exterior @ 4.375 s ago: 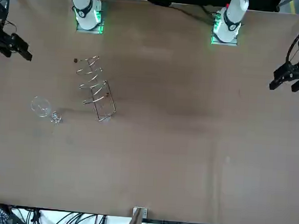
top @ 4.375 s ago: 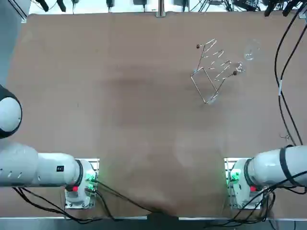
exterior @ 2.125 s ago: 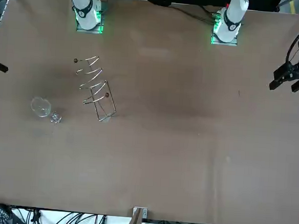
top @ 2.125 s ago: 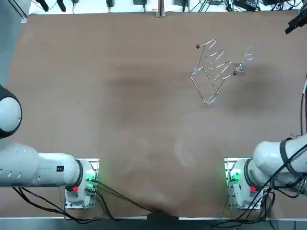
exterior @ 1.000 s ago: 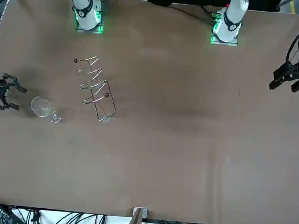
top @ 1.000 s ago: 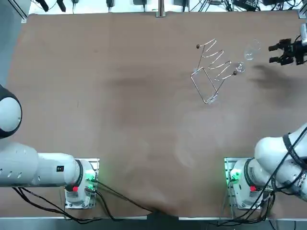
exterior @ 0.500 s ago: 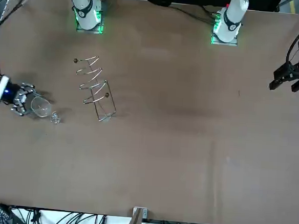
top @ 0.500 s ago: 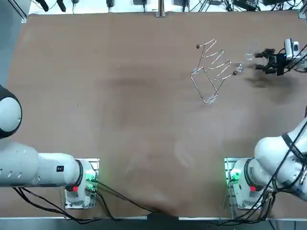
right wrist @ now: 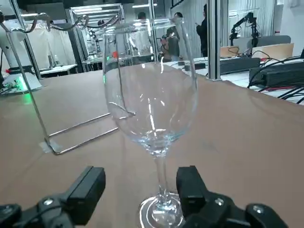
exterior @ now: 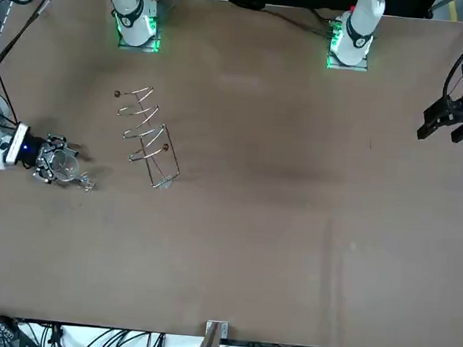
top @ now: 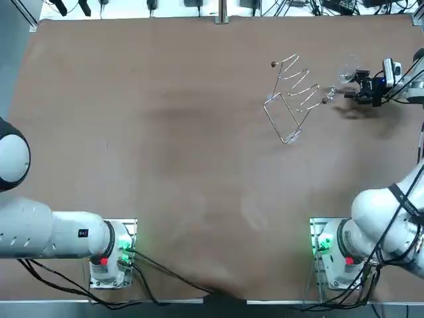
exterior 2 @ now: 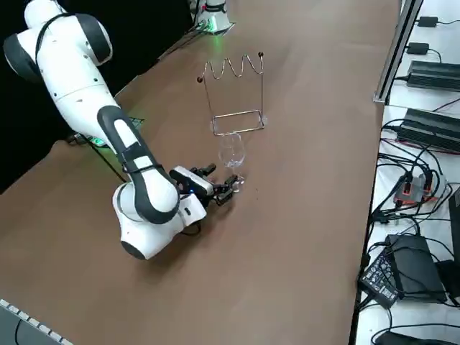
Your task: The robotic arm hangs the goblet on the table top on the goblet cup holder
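The right gripper [right wrist: 140, 186], fingers apart and empty, straddles the upright goblet [right wrist: 151, 102] at its stem; the foot is partly cut off. The wire goblet holder [top: 291, 99] stands just beside.

So the goblet [right wrist: 151, 104] is standing upright on the table [right wrist: 247, 137], with its stem right between the claw [right wrist: 139, 187]'s two black fingers [right wrist: 89, 186]. They're spread wide and not touching the glass. The wire goblet cup holder [right wrist: 80, 134] stands just behind it. A few people [right wrist: 205, 28] are way back in the room.
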Robot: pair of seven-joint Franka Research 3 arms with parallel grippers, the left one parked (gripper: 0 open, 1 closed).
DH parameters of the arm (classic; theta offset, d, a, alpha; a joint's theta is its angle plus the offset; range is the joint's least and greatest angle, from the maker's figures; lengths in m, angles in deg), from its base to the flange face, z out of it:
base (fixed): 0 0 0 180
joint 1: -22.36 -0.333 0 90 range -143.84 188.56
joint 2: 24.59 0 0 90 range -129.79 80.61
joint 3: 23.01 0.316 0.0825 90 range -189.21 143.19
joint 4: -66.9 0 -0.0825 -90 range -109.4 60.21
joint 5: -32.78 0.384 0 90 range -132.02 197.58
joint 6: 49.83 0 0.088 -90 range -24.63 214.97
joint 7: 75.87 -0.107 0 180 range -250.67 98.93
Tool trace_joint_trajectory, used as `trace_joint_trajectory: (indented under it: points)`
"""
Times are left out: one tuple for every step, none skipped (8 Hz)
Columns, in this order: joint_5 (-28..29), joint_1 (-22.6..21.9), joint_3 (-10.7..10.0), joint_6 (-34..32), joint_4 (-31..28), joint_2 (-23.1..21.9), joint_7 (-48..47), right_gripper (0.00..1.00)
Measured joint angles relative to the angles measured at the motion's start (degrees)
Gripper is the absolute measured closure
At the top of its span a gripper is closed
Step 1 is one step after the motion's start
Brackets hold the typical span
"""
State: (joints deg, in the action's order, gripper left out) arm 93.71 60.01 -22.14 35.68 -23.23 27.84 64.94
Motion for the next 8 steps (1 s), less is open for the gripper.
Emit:
trace_joint_trajectory:
  points:
    - [0.28, -0.01, 0.59, 0.00, 0.69, 0.82, 0.06, 0.10]
    - [0.52, -0.04, 1.21, 0.01, 1.61, 2.01, 0.15, 0.15]
    - [1.07, -0.08, 1.66, 0.01, 2.43, 3.20, 0.21, 0.16]
    - [1.77, -0.14, 1.87, 0.01, 2.95, 3.95, 0.25, 0.19]
    - [2.11, -0.19, 1.91, 0.01, 3.20, 4.21, 0.30, 0.22]
    - [2.21, -0.20, 1.93, 0.01, 3.39, 4.21, 0.30, 0.26]
    - [2.24, -0.22, 1.99, 0.02, 3.77, 4.23, 0.31, 0.27]
    - [2.26, -0.31, 2.10, 0.06, 4.44, 4.30, 0.31, 0.27]
